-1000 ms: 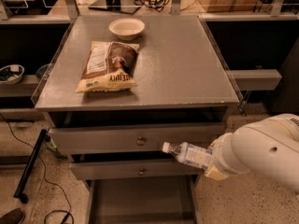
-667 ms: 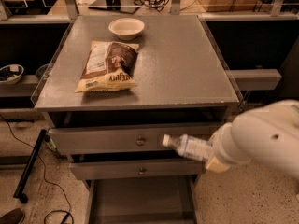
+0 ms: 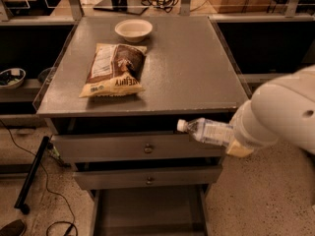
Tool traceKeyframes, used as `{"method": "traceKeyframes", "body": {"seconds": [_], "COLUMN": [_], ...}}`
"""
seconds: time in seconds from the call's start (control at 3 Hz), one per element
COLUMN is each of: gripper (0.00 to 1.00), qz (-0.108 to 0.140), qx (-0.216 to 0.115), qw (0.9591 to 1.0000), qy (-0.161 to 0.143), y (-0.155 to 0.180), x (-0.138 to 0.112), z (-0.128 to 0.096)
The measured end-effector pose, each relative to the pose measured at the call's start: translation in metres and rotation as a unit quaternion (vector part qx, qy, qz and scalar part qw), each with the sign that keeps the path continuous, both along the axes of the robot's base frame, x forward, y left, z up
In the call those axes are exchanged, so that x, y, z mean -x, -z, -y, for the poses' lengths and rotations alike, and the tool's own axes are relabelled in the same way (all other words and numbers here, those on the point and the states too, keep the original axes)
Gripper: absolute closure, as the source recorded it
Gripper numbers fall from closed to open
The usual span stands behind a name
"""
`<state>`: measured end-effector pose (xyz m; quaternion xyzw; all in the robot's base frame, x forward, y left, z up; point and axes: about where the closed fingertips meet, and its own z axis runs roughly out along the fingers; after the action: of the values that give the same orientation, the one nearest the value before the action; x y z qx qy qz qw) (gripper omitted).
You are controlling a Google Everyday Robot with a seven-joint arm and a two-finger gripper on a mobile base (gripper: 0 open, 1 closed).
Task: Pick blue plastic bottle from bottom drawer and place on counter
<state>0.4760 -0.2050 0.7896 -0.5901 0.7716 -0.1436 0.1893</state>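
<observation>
Bottle (image 3: 206, 131): clamped sideways in my gripper (image 3: 232, 141), cap pointing left, airborne just below the counter (image 3: 187, 73) edge, well above the drawer (image 3: 147, 211). Handling: lift past the edge, turn it upright, and set it down right of the bag (image 3: 115, 70).

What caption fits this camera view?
Gripper at right holds the blue plastic bottle sideways below the counter edge; bottom drawer open.

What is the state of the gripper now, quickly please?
Gripper: closed on the bottle, holding it sideways in the air in front of the top drawer, at the right side.
</observation>
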Motion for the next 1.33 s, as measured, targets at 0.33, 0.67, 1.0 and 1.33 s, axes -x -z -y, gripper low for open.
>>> {"method": "traceKeyframes", "body": {"seconds": [0.33,0.67,1.0,1.33], "gripper": [1.0,1.0,1.0,1.0], "qz": [0.026,0.055,0.055,0.06], "qx": [0.018,0.033,0.033,0.04], "qw": [0.9995,0.998,0.998,0.9974], "qy": [0.002,-0.007,-0.007,-0.002], "y": [-0.04,-0.083,-0.083,-0.091], "x": [-0.013,-0.029,-0.029,-0.041], "z": [0.004,-0.003,-0.003,0.002]}}
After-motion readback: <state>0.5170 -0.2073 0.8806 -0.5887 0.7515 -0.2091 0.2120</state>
